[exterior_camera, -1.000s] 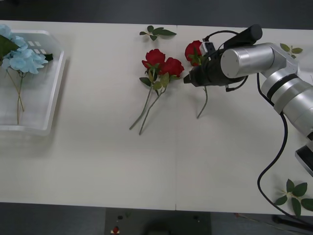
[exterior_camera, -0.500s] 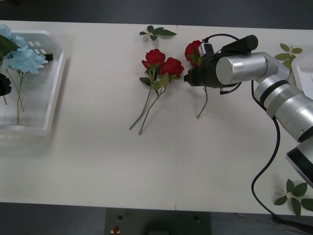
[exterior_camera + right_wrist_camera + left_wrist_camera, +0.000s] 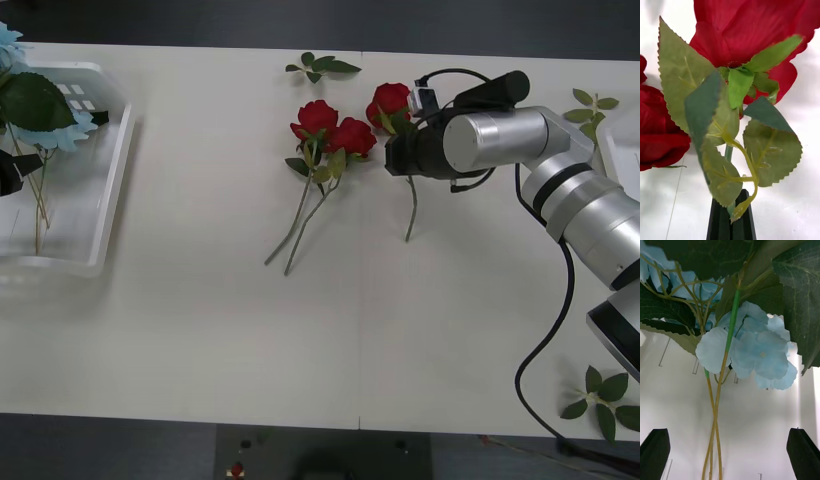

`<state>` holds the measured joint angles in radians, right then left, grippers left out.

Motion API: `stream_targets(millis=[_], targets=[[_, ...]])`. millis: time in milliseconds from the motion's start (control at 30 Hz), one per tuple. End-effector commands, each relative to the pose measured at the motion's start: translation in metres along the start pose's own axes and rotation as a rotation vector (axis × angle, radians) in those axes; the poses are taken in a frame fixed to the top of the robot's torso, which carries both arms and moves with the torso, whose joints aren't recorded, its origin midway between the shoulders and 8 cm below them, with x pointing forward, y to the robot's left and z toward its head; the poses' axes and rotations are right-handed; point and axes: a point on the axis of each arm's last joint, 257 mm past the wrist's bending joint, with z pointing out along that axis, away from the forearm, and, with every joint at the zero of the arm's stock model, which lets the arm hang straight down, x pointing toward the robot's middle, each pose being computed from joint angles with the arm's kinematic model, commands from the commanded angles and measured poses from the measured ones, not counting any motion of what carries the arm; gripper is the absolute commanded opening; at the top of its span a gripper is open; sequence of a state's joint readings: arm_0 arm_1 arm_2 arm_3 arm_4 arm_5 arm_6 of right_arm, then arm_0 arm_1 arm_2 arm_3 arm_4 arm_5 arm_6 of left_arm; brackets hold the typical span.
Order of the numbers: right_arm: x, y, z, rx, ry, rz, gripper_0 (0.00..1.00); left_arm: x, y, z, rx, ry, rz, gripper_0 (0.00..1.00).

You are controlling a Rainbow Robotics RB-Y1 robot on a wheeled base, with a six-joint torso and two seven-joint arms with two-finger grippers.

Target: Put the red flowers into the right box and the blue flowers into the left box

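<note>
Three red flowers lie mid-table. My right gripper is shut on the stem of the rightmost rose; in the right wrist view its black fingers pinch the stem just below the leaves and bloom. The other two roses lie side by side just to its left. The blue flowers lie in the left box at the far left. My left gripper hovers open over their stems, with the fingers spread to either side. The right box is a pale edge at the far right.
Loose green leaf sprigs lie at the back centre, back right and front right. The right arm and its black cable stretch across the table's right side. The table's front half is bare white surface.
The right gripper has nudged the held rose slightly left and back. The left gripper has come in at the left edge over the tray, and a large green leaf of the blue flowers has shifted.
</note>
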<state>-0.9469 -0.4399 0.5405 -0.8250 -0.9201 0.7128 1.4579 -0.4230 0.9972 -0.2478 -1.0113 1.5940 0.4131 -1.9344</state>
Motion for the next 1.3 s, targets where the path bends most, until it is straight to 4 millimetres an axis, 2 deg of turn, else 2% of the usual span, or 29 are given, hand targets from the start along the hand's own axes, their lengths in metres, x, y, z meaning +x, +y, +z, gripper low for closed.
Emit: stream_targets(millis=[33, 67, 200, 300, 333, 367, 467, 567, 633, 733, 833, 900, 967, 1000, 1033, 1067, 1100, 1133, 1200, 1233, 1300], targets=[[-0.056, -0.007, -0.038, -0.003, -0.066, -0.001, 0.0, -0.036, 0.005, -0.02, 0.02, 0.013, 0.003, 0.9], [-0.059, -0.009, -0.043, -0.002, -0.062, -0.002, 0.0, -0.036, 0.002, -0.022, 0.033, 0.027, -0.001, 0.91], [-0.074, -0.017, -0.088, -0.005, -0.002, 0.002, 0.0, -0.031, -0.018, -0.042, 0.137, 0.127, 0.01, 0.9], [-0.087, -0.027, -0.132, -0.007, 0.035, 0.024, 0.0, -0.033, -0.034, -0.068, 0.248, 0.185, 0.021, 0.9], [-0.09, -0.029, -0.14, -0.006, 0.039, 0.028, 0.0, -0.035, -0.038, -0.073, 0.271, 0.192, 0.019, 0.9], [-0.097, -0.033, -0.16, -0.009, 0.043, 0.039, 0.0, -0.038, -0.047, -0.087, 0.328, 0.214, 0.029, 0.9], [-0.107, -0.044, -0.196, -0.01, 0.051, 0.068, 0.0, -0.042, -0.063, -0.113, 0.423, 0.258, 0.03, 0.9], [-0.109, -0.068, -0.234, 0.004, 0.075, 0.116, 0.0, -0.047, -0.09, -0.139, 0.539, 0.283, 0.06, 0.9], [-0.106, -0.091, -0.258, 0.037, 0.096, 0.142, 0.0, -0.049, -0.111, -0.151, 0.613, 0.282, 0.084, 0.9], [-0.094, -0.139, -0.301, 0.144, 0.149, 0.178, 0.0, -0.04, -0.149, -0.164, 0.731, 0.292, 0.117, 0.9], [-0.085, -0.179, -0.333, 0.229, 0.176, 0.22, 0.0, -0.032, -0.178, -0.163, 0.782, 0.305, 0.116, 0.9], [-0.082, -0.207, -0.352, 0.277, 0.174, 0.267, 0.0, -0.025, -0.195, -0.156, 0.776, 0.329, 0.12, 0.91], [-0.077, -0.226, -0.364, 0.307, 0.177, 0.308, 0.0, -0.02, -0.209, -0.145, 0.759, 0.353, 0.128, 0.9], [-0.076, -0.241, -0.368, 0.328, 0.165, 0.338, 0.0, -0.017, -0.22, -0.137, 0.748, 0.37, 0.124, 0.9], [-0.073, -0.247, -0.368, 0.333, 0.166, 0.352, 0.0, -0.016, -0.226, -0.133, 0.744, 0.375, 0.123, 0.91], [-0.067, -0.263, -0.377, 0.359, 0.164, 0.381, 0.0, -0.014, -0.236, -0.125, 0.732, 0.386, 0.122, 0.9], [-0.062, -0.279, -0.378, 0.383, 0.154, 0.403, 0.0, -0.012, -0.247, -0.116, 0.72, 0.397, 0.122, 0.9], [-0.059, -0.284, -0.376, 0.386, 0.153, 0.412, 0.0, -0.011, -0.254, -0.111, 0.716, 0.401, 0.12, 0.91], [-0.04, -0.31, -0.38, 0.428, 0.156, 0.45, 0.0, -0.008, -0.28, -0.095, 0.699, 0.412, 0.115, 0.9], [-0.036, -0.315, -0.379, 0.436, 0.154, 0.454, 0.0, -0.008, -0.285, -0.091, 0.692, 0.413, 0.113, 0.9], [-0.019, -0.333, -0.377, 0.47, 0.157, 0.462, 0.0, -0.01, -0.31, -0.076, 0.666, 0.41, 0.112, 0.9]])
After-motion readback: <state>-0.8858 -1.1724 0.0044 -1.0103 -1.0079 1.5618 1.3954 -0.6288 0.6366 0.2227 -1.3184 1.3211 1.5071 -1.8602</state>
